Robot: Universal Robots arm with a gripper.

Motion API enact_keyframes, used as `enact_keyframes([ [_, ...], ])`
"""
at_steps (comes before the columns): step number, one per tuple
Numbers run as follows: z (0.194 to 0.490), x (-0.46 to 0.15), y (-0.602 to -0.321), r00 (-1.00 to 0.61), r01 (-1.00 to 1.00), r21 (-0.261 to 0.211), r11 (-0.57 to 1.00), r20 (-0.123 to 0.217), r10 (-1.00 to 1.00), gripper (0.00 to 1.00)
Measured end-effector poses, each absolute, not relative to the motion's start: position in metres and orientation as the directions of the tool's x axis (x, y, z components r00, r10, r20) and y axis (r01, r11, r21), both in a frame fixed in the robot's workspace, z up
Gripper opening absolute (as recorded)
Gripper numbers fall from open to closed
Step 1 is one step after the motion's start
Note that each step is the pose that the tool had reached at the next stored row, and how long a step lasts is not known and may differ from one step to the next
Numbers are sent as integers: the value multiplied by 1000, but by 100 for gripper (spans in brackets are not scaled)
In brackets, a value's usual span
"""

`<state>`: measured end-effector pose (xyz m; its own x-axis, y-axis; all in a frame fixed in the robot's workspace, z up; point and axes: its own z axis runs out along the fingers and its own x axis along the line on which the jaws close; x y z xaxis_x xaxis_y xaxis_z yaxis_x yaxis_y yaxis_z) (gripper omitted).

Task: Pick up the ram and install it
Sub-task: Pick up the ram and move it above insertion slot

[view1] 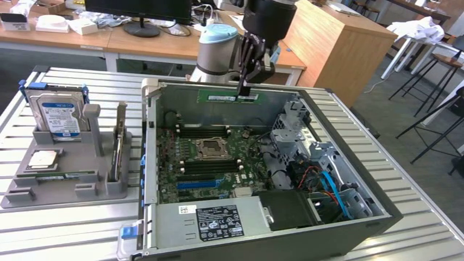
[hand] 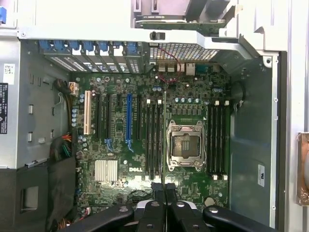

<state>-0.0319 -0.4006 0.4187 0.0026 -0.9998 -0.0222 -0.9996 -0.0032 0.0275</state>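
The ram (view1: 221, 97) is a narrow green stick lying level in the air over the far wall of the open computer case (view1: 377, 209). My gripper (view1: 247, 91) is shut on the ram near its middle, hanging straight down from the arm. In the wrist view the gripper (hand: 164, 189) has its black fingers (hand: 155, 193) pressed together above the green motherboard (hand: 193, 96). Below lie the black memory slots (hand: 153, 140) beside the open processor socket (hand: 186, 147).
A grey holder (view1: 65, 182) at the exterior view's left carries a hard drive (view1: 58, 117), a silver processor chip (view1: 42, 159) and an upright card (view1: 119, 141). Inside the case are a power supply (view1: 217, 220), drive cages (view1: 297, 128) and cables (view1: 330, 185). A long blue slot (hand: 129, 121) lies beside the memory slots.
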Motion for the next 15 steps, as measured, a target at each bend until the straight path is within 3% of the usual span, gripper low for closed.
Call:
enact_keyframes([
  [15,393,-33,-401,3,-1000,25,-3,-22,-1000,11],
])
